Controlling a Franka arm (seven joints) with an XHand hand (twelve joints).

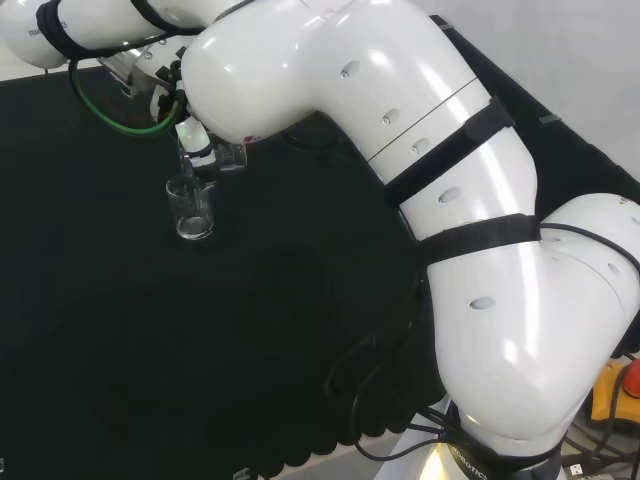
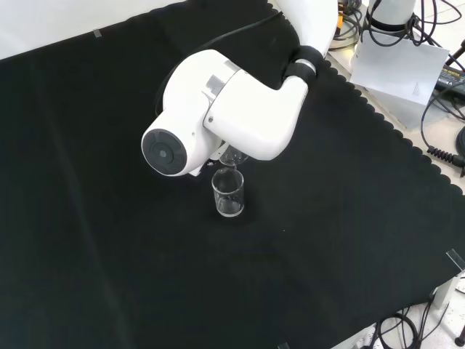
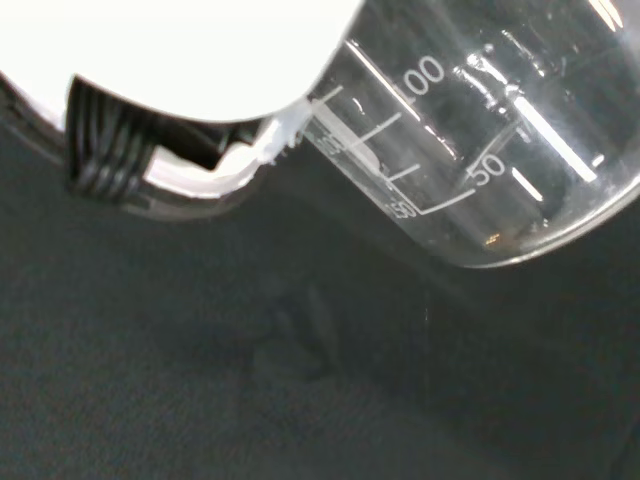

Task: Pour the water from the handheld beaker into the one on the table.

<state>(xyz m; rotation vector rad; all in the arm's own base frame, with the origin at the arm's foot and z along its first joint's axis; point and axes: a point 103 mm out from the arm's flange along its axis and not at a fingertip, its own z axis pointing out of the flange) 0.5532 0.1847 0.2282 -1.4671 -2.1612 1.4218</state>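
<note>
**A:** So, head view first. The big white arm (image 1: 400, 130) swings across the right and top of the black cloth (image 1: 120, 350). Under its far end you can just make out the hand (image 1: 192, 135), dark and white, tucked below the link. It has a clear glass beaker (image 1: 222, 155) tipped over, and directly below that a second beaker (image 1: 191, 210) stands upright on the cloth. There's also a green cable (image 1: 105, 115) looping near the wrist.

**B:** And the fingers? Can you see how they sit?

**A:** Honestly only partly. They look wrapped round the tipped beaker, but the link hides most of them.

**B:** Front view any better?

**A:** Not for the hand, the fat link with the round grey cap (image 2: 163, 153) covers it. You do see the lip of the held beaker (image 2: 231, 158) poking out beneath the link, tilted, right over the mouth of the standing beaker (image 2: 228, 193). That one sits roughly mid-cloth, upright. Can't tell how much water is in it.

**B:** Wrist view?

**A:** Close and big. The held beaker (image 3: 480, 160) lies tilted with its printed scale lines showing, and a white part of the hand (image 3: 200, 60) presses against its side, with a black ribbed bit (image 3: 105, 150) beside that. Black cloth behind.
</note>
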